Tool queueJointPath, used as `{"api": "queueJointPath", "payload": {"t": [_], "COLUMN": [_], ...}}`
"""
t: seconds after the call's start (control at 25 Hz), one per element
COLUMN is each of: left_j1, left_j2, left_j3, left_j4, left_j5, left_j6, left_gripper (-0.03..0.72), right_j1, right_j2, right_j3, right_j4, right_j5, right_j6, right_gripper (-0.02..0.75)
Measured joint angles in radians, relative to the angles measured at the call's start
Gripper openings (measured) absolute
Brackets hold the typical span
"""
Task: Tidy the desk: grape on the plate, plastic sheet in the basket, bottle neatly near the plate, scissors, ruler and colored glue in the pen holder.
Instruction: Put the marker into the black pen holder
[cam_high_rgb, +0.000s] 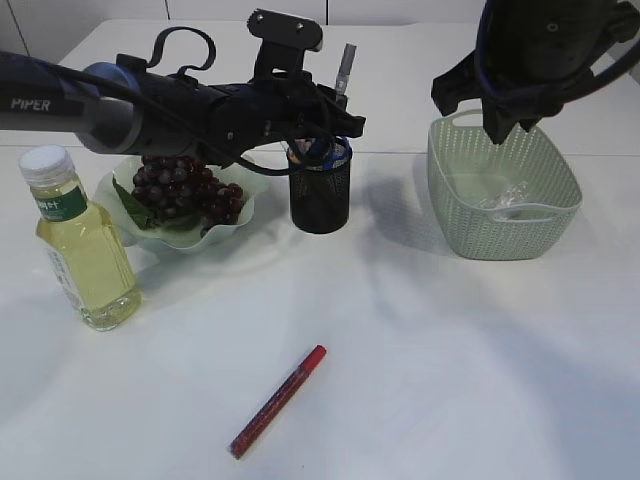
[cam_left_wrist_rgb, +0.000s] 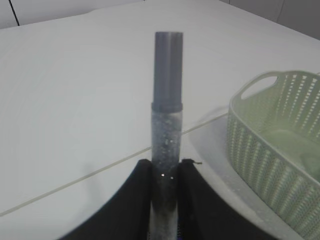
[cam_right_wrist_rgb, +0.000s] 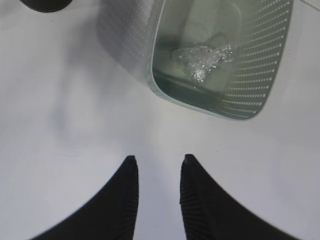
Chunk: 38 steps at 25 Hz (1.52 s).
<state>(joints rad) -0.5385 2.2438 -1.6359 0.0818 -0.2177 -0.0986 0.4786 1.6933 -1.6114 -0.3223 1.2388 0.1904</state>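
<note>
My left gripper (cam_left_wrist_rgb: 166, 167) is shut on a grey glitter colored glue tube (cam_left_wrist_rgb: 167, 100) and holds it upright just above the black mesh pen holder (cam_high_rgb: 320, 195). Its arm reaches across the plate (cam_high_rgb: 238, 222), which holds the grape bunch (cam_high_rgb: 185, 188). A red colored glue pen (cam_high_rgb: 278, 400) lies on the table in front. The bottle (cam_high_rgb: 82, 240) of yellow liquid stands left of the plate. The plastic sheet (cam_right_wrist_rgb: 202, 57) lies in the green basket (cam_high_rgb: 545, 225). My right gripper (cam_right_wrist_rgb: 157, 161) hangs open and empty over the table beside the basket. Scissors and ruler cannot be made out.
Blue and dark ends (cam_high_rgb: 338, 152) stick out of the pen holder's rim. The basket (cam_left_wrist_rgb: 260, 150) stands close to the right of the held tube. A seam runs across the white table behind the objects.
</note>
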Motion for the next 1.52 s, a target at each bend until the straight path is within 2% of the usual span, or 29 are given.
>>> {"api": "queueJointPath", "payload": {"t": [0.28,0.84,1.08,1.28,1.52], "left_j1": [0.0,0.0,0.0,0.0,-0.004], "left_j2": [0.0,-0.042,-0.143,-0.232,-0.323], "left_j3": [0.0,0.0,0.0,0.0,0.0], "left_j4": [-0.001,-0.002,0.002,0.006,0.015], "left_j5": [0.0,0.056,0.258,0.522,0.75], "left_j6": [0.0,0.0,0.0,0.0,0.0], "left_gripper": [0.167,0.178,0.218,0.238,0.239], "right_j1": [0.0,0.0,0.0,0.0,0.0], "right_j2": [0.0,0.0,0.0,0.0,0.0], "right_j3": [0.0,-0.002,-0.01,-0.01,-0.01], "right_j4": [0.0,-0.002,-0.002,0.0,0.078], "right_j5": [0.0,0.0,0.001,0.001,0.001], "right_j6": [0.0,0.0,0.0,0.055,0.054], "right_gripper": [0.244,0.244,0.244,0.244,0.244]}}
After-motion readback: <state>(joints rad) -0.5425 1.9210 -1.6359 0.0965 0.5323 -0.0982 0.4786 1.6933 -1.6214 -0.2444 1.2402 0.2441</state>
